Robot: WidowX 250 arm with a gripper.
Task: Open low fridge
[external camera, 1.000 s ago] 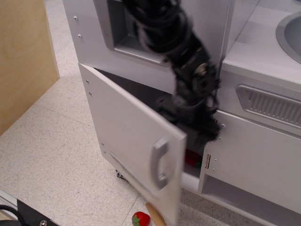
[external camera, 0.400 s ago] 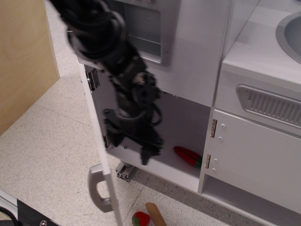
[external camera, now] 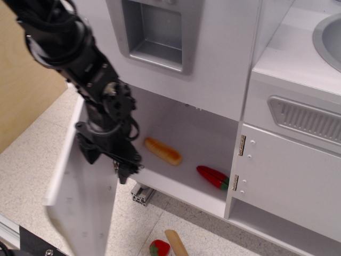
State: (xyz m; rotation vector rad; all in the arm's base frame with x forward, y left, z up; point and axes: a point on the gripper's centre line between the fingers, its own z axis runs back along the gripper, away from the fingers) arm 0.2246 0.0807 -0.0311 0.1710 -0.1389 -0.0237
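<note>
The low fridge door (external camera: 80, 208) is swung far open to the left, its inner face blurred, its handle out of sight. The white-walled compartment (external camera: 205, 130) stands open. Inside lie an orange bread roll (external camera: 163, 151) and a red pepper (external camera: 213, 176). My black gripper (external camera: 113, 160) hangs at the end of the arm, right against the door's inner edge at the compartment's left side. Its fingers are dark and blurred, so I cannot tell how the jaws stand.
Above is the panel with the recessed silver dispenser niche (external camera: 157, 32). To the right stand a handleless door with brass hinges (external camera: 287, 181) and a vent panel (external camera: 303, 120). A strawberry (external camera: 157, 248) and a wooden stick (external camera: 176, 244) lie on the floor. A wooden board (external camera: 24, 101) stands at the left.
The door has swung from partly open to wide open at the left. My arm moved left with it, uncovering the bread roll inside.
</note>
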